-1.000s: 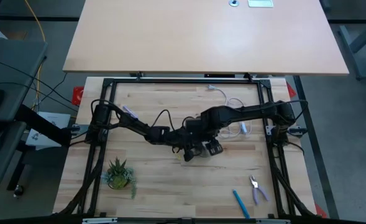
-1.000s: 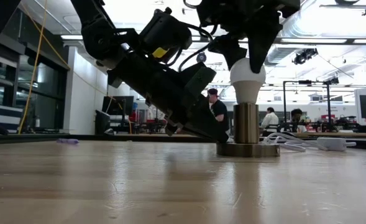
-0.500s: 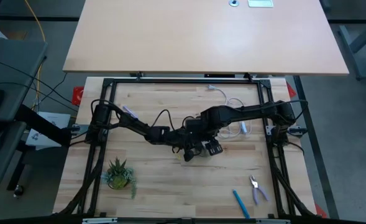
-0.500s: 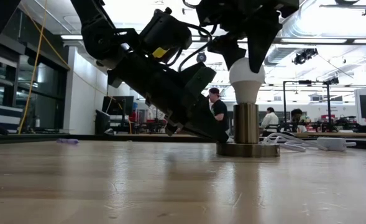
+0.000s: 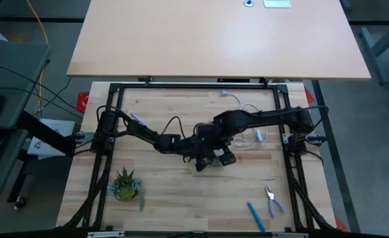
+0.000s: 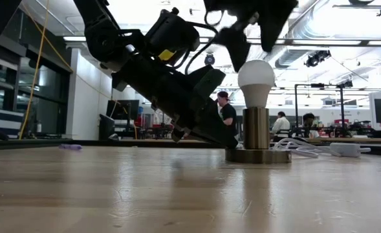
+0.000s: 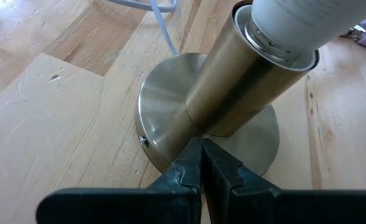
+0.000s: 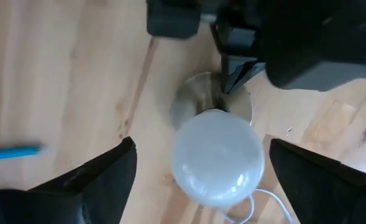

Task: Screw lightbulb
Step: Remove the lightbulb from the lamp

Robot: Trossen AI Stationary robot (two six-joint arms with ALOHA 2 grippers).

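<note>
Right fingers (image 8: 198, 168) spread clear above lightbulb (image 6: 255, 79); left fingers (image 7: 202, 167) clenched on socket base (image 7: 164, 106)

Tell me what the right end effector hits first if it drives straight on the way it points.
Probably the lightbulb: the right end effector hangs open directly above it, fingers spread to either side, with the socket beneath. Depth is hard to judge.

I see the lightbulb (image 6: 255, 79) as smooth matt white, like frosted glass or plastic. The socket (image 7: 232, 112) under it is brushed metal with a soft satin shine. The tabletop (image 7: 40, 124) is pale wood, visible grain, small scratches. My left hand (image 7: 201, 171) looks like matt black plastic.
</note>
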